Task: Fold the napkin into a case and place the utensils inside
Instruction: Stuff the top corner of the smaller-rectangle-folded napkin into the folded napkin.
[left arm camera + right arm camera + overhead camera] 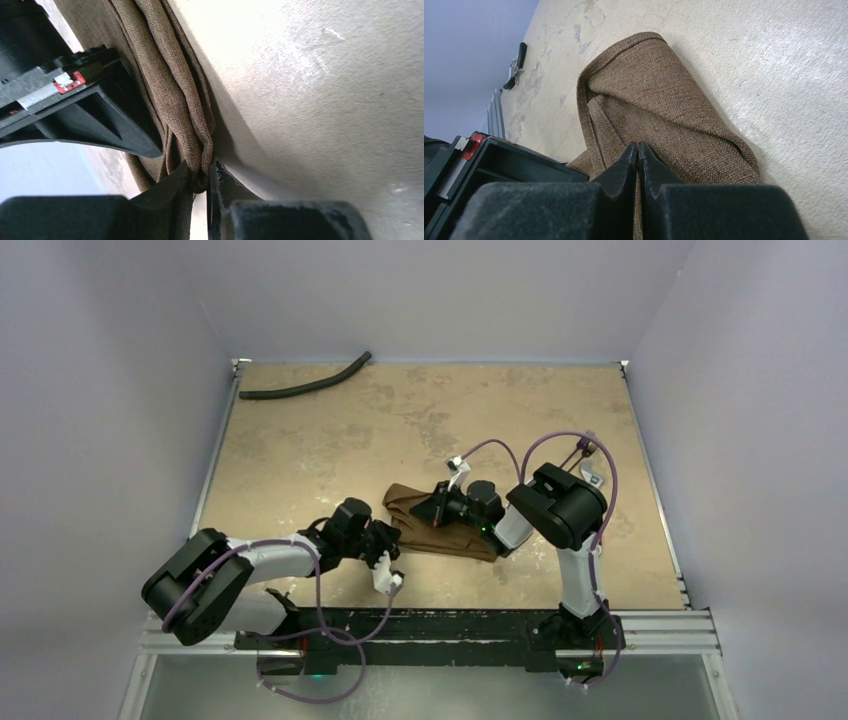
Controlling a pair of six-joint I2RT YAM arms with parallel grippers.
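Slippage is your main worry: your left fingers [165, 197] clench only the bunched rim of the soft brown cloth napkin [170, 85], right at their tips. A brisk pull could strip plies free and spoil the fold. Your right fingers [619, 170] are pressed together against the same napkin; whether a ply is caught between them I cannot tell. It lies folded on the mottled tan table [330, 440] between both sets of fingers, which stand close enough that crossing wrists could collide. Bare table opens beyond them. The long black curved hose [300, 388] lies well apart, far left, and the table's near edge is close behind your left fingers.
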